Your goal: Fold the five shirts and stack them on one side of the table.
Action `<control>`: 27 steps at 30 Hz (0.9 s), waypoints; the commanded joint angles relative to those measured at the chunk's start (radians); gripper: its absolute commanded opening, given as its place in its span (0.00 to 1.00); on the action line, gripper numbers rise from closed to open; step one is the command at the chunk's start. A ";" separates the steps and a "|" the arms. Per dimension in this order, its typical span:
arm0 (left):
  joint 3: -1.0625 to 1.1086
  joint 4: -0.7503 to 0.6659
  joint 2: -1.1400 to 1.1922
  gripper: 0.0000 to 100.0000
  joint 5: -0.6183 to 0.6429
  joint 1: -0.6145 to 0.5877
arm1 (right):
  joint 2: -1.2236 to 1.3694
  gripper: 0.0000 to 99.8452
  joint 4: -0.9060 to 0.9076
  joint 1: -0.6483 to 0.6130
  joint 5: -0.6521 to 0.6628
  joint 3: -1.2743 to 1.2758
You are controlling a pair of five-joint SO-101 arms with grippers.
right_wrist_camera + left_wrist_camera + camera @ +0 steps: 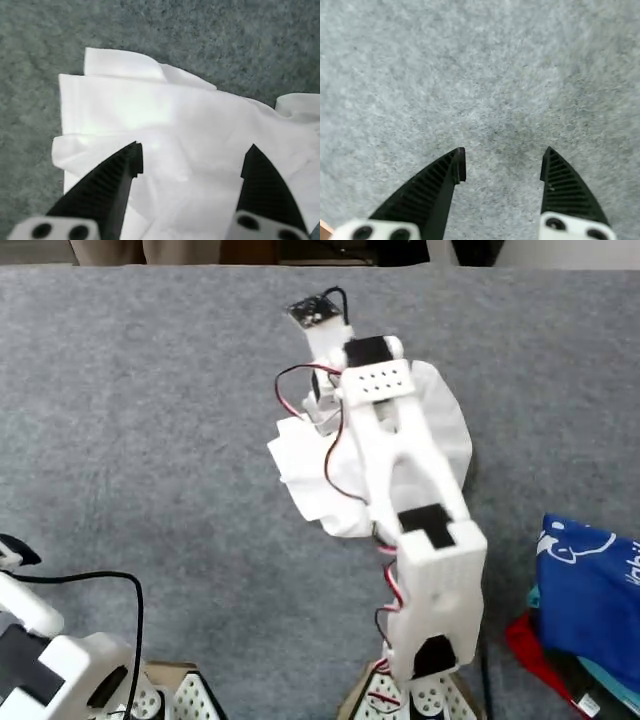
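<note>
A white shirt (305, 475) lies crumpled and partly folded on the grey table cover (150, 440), near the middle. The right arm (420, 500) stretches out over it. In the right wrist view my right gripper (192, 155) hangs open just above the white shirt (150, 110), with nothing between its fingers. My left gripper (502, 160) is open over bare grey cover (480, 75), holding nothing. The left arm (40, 640) sits at the near left corner, well away from the shirt.
A pile of shirts lies at the near right edge: a blue one (590, 590) on top, a red one (528, 640) and a teal one beneath. The arms' bases stand along the near edge. Open grey cover spreads to the left and far side.
</note>
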 commanded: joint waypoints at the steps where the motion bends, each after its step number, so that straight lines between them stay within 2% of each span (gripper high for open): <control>1: -0.005 0.002 -0.038 0.25 -0.018 -0.006 | 0.073 0.32 0.009 0.019 0.000 -0.127; 13: -0.012 0.002 -0.036 0.25 -0.020 -0.002 | 0.386 0.32 0.226 0.008 0.000 -0.456; 15: -0.014 0.000 -0.036 0.25 -0.020 0.000 | 0.423 0.27 0.259 0.010 0.000 -0.512; 22: -0.011 0.000 -0.036 0.25 -0.020 0.000 | 0.487 0.00 0.348 0.031 -0.006 -0.728; 27: -0.006 0.000 -0.036 0.25 -0.020 0.000 | 0.487 0.01 0.381 0.081 -0.003 -0.880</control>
